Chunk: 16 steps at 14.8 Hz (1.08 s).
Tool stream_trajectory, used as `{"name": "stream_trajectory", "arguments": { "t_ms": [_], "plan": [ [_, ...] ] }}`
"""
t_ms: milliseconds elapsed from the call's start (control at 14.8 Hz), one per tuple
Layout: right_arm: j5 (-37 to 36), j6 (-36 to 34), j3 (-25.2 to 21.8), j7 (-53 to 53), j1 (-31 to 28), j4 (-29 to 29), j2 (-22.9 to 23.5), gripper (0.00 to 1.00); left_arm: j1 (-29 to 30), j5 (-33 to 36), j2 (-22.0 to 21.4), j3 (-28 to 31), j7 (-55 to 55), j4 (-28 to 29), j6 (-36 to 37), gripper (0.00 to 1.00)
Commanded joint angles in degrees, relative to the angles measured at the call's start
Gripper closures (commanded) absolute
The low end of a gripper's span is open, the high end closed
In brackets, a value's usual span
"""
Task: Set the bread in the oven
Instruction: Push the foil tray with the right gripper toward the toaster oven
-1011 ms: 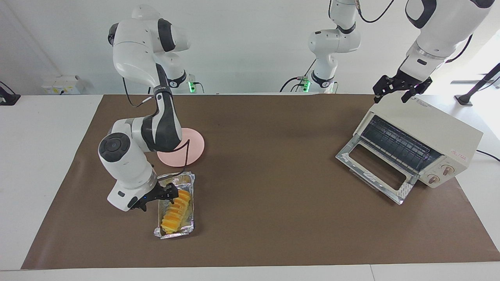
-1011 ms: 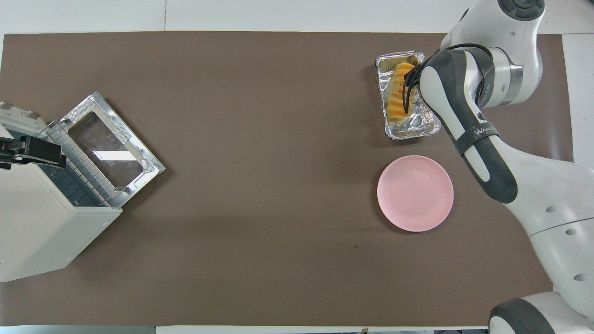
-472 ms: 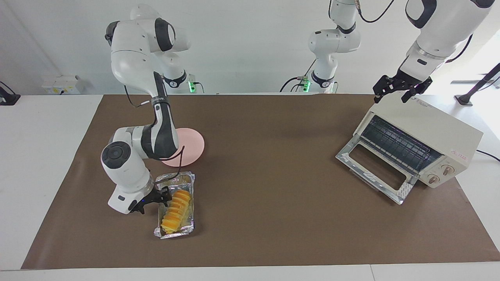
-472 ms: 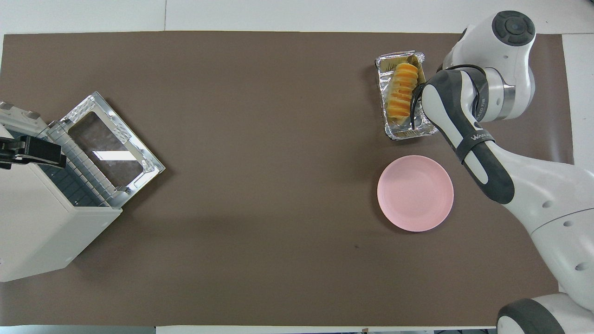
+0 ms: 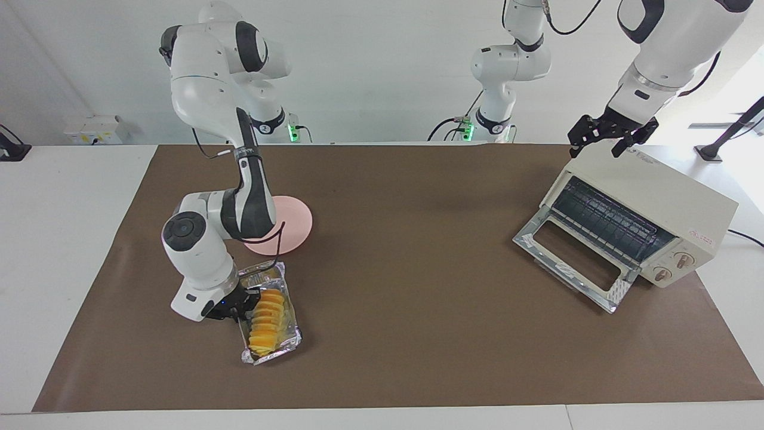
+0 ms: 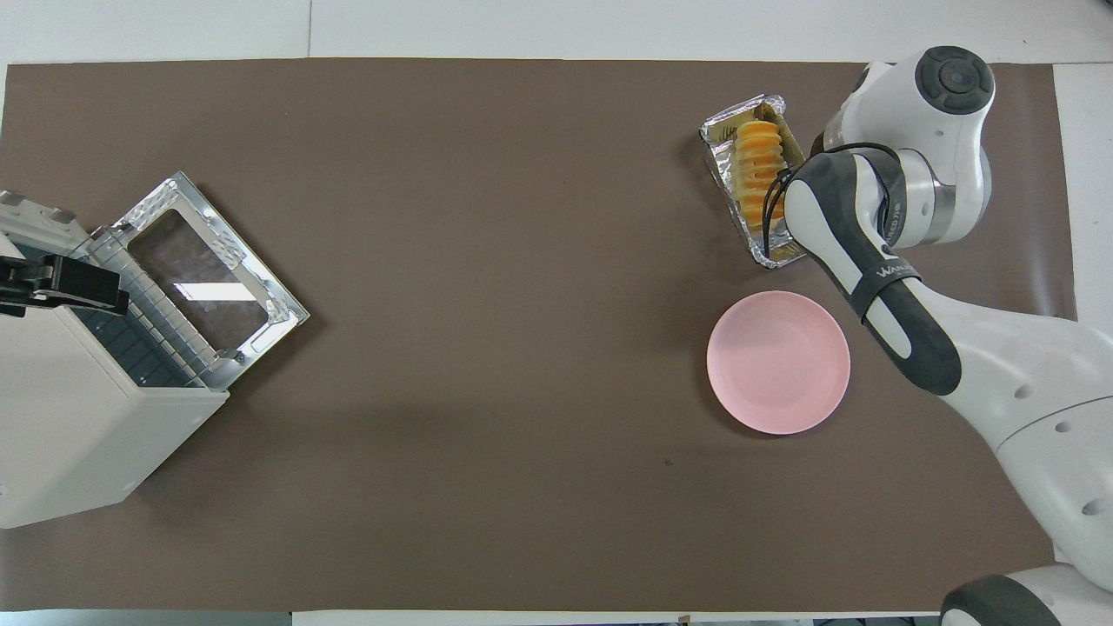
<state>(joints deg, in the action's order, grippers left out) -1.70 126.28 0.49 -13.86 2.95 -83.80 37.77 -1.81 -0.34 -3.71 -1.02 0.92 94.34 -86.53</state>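
Evidently early stage: bread [image 5: 267, 319] lying in foil tray [image 5: 292, 341] at right arm's end, farther out than pink plate [image 5: 296, 224]. Right gripper [image 5: 239, 308] at tray rim, grip unreadable. Left gripper [image 5: 604, 142] parted, empty, over oven [image 5: 656, 203], door down. Transfer pending.

White worktop [image 5: 59, 239] overlaid with a brown mat [image 5: 406, 334]. Resting on the mat: oven [image 5: 644, 221] at the left arm's end, door dropped open; round pink plate [image 5: 295, 224] at the right arm's end; crinkled foil tray [image 5: 293, 338] just beside the plate, farther from the robots
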Motion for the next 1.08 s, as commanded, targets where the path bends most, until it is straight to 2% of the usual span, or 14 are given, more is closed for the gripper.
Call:
{"name": "stream_trajectory", "arguments": {
  "t_ms": [0, 270, 472, 607, 809, 1011],
  "plan": [
    [1.3, 1.0, 0.5, -0.4, -0.4, -2.3, -1.9, 1.00, 0.1, -0.9, -0.3, 0.3, 0.2, -0.2, 1.2, 0.00],
    [1.5, -1.5, 0.7, -0.6, -0.7, -0.2, -2.0, 1.00, 0.1, -0.9, -0.3, 0.3, 0.2, -0.2, 1.0, 0.00],
    [2.3, -8.4, 1.0, -0.4, -0.4, 3.7, -2.8, 1.00, 0.1, -0.9, -0.4, 0.3, 0.1, 0.1, 1.0, 0.00],
    [6.5, -14.6, 1.0, 0.2, 0.6, 6.5, -3.3, 1.00, 0.1, -0.9, -0.5, 0.3, 0.1, 0.0, 1.0, 0.00],
    [7.8, -20.6, 1.0, 10.3, 5.0, 8.7, -7.0, 1.00, 0.3, -1.0, -0.4, 0.3, 0.1, 0.0, 1.0, 0.00],
    [7.8, -22.1, 1.0, 22.3, 12.4, 8.6, -9.6, 1.00, 0.1, -0.9, -0.5, 0.2, 0.2, 0.2, 0.6, 0.00]
  ]
}}
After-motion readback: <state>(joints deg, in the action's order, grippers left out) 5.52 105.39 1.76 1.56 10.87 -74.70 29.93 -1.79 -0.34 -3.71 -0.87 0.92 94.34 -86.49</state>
